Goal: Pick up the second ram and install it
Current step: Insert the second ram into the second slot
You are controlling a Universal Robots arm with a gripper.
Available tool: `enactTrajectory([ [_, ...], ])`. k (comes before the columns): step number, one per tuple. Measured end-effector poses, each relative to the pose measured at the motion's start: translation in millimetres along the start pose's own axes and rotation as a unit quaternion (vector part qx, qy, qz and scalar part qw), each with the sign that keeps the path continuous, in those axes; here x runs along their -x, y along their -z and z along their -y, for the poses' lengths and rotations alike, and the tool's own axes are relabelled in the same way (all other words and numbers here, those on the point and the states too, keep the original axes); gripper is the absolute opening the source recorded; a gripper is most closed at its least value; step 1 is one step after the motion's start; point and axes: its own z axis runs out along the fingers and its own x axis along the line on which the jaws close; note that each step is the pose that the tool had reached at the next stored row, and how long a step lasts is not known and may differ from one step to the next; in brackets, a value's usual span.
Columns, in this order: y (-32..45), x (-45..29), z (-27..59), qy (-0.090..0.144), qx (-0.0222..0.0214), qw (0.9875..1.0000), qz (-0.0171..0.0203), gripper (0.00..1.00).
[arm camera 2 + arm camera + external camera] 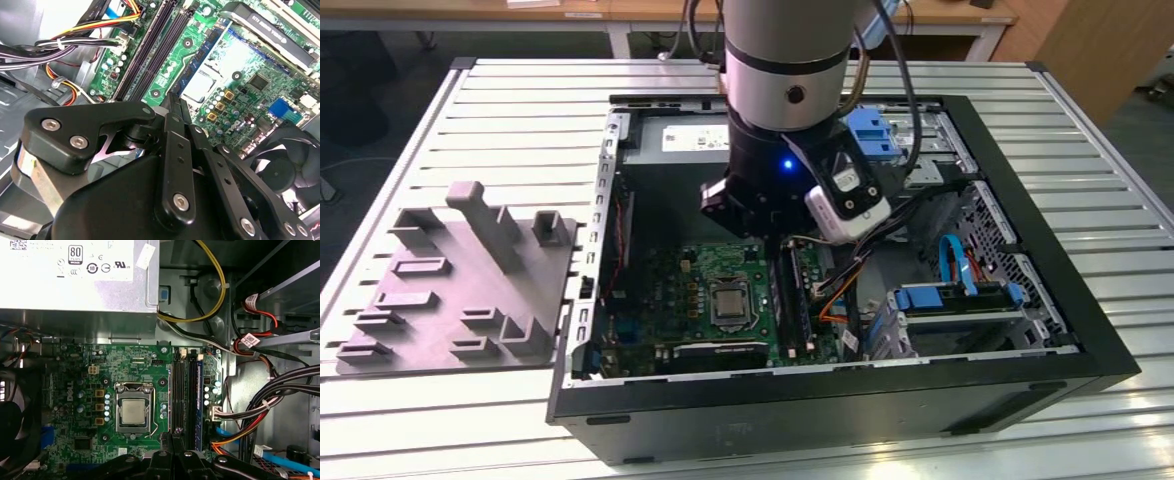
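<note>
Second ram looks to be the bluish-green stick [199,400] held on edge in the gripper above the memory slots on the motherboard [75,370]. In the exterior view the slot bank [790,290] sits at 3 o'clock from the processor socket [724,300]. The gripper [170,102] is clenched, its tips closed on the thin stick, and holds it over the slot bank. Whether the stick touches the slots I cannot tell.
</note>
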Motion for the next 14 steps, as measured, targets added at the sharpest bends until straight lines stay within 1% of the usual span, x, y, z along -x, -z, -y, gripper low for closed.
enactTrajectory([
  [3,-1.4,0.1,0.0,0.000,0.0000,1.0000,0.0000,0.11],
  [5,-2.2,1.4,0.0,0.000,0.0000,1.0000,0.0000,0.11],
  [14,-5.8,10.5,0.0,0.000,0.0000,1.0000,0.0000,0.11],
])
